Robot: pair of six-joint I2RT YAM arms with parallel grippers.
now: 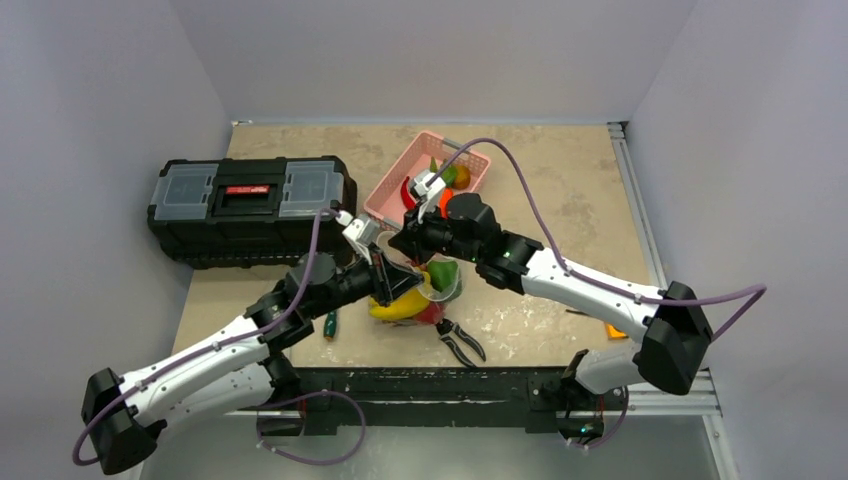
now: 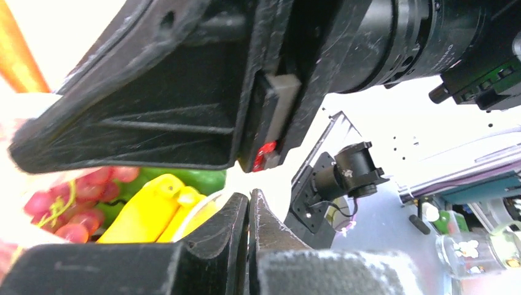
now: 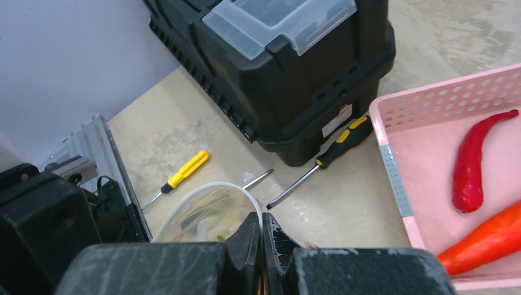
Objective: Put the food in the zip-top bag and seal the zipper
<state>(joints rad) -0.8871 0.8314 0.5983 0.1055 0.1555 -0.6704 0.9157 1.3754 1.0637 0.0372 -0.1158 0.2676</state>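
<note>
Here, mid-table, the sealing step is in hand. Nearest the arm bases lie the pliers point(image 1: 460, 342), just on the near side of the zip-top bag point(image 1: 447, 293). The bag sits at the centre of the table point(image 1: 560, 200) with food inside: the banana point(image 1: 398, 306) along its near side, the green pepper point(image 1: 443, 273) beyond it, and red grapes point(image 2: 74, 212) showing in the left wrist view. My left claw point(image 1: 384, 282) comes in from the left and my right claw point(image 1: 409, 240) from the far right, and the two almost touch over the middle of the bag's mouth. Both are pressed together with no gap between the fingers. The right one is clamped on the zipper point(image 3: 203, 192), whose pale strip curves straight into its tips, and the left, by my reading, pinches the same strip just beside it. To do this well, I judge, one claw should anchor the end while the other slides along the rim with a steady squeeze, level with the strip, so the two tracks mate without skipping. The banana lies close to the mouth and could hold the lips apart, so the rim wants lifting clear of it. Farther off on the left stands the black toolbox point(image 1: 250, 200). Farther right, the pink basket point(image 1: 385, 195) holds a red chilli point(image 3: 470, 166), apart from the bag.
</note>
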